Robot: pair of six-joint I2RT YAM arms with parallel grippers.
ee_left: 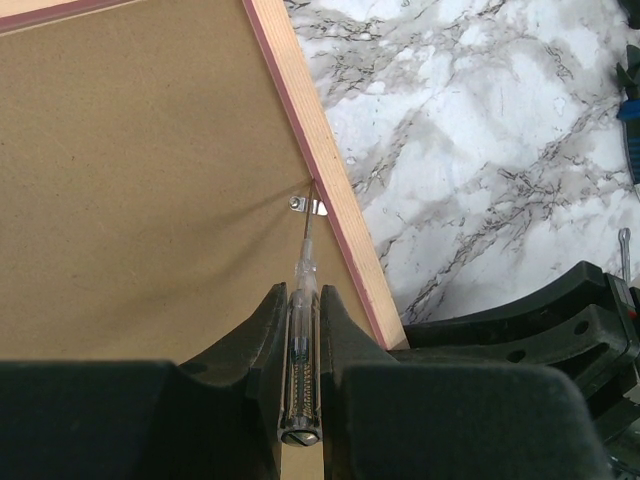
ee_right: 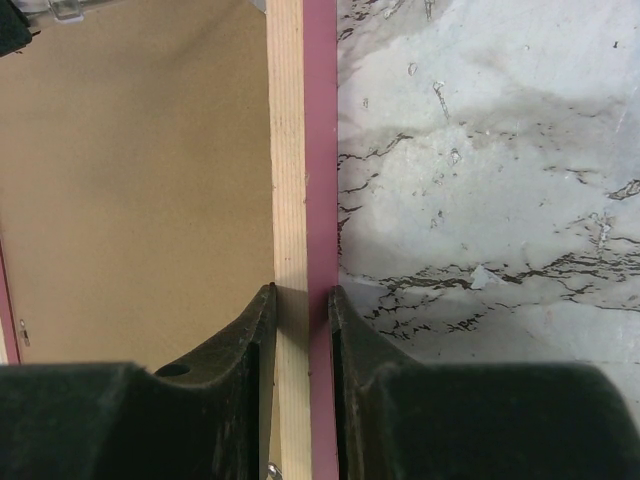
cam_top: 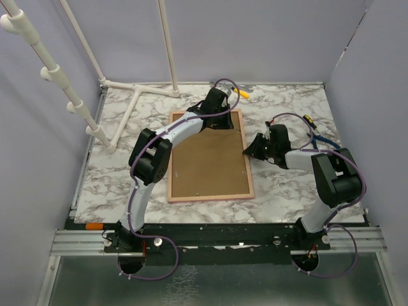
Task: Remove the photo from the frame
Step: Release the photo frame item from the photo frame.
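The frame [cam_top: 207, 156] lies face down on the marble table, brown fibreboard back up, with a thin pink border. The photo is hidden under the back. My left gripper [cam_top: 220, 109] is over the frame's far right corner, shut on a clear-handled screwdriver [ee_left: 303, 300]. The screwdriver's tip touches a small metal clip [ee_left: 308, 205] at the inner side of the frame's rail [ee_left: 335, 200]. My right gripper [cam_top: 250, 152] is at the frame's right side. Its jaws stand on either side of the wood-and-pink rail [ee_right: 300, 150], shut on it.
A white pipe stand [cam_top: 137, 95] stands at the back left. A yellow-handled tool [cam_top: 242, 91] lies behind the frame. A blue tool [cam_top: 322, 141] lies to the right. An orange item [cam_top: 94, 225] sits at the near left edge. Purple walls enclose the table.
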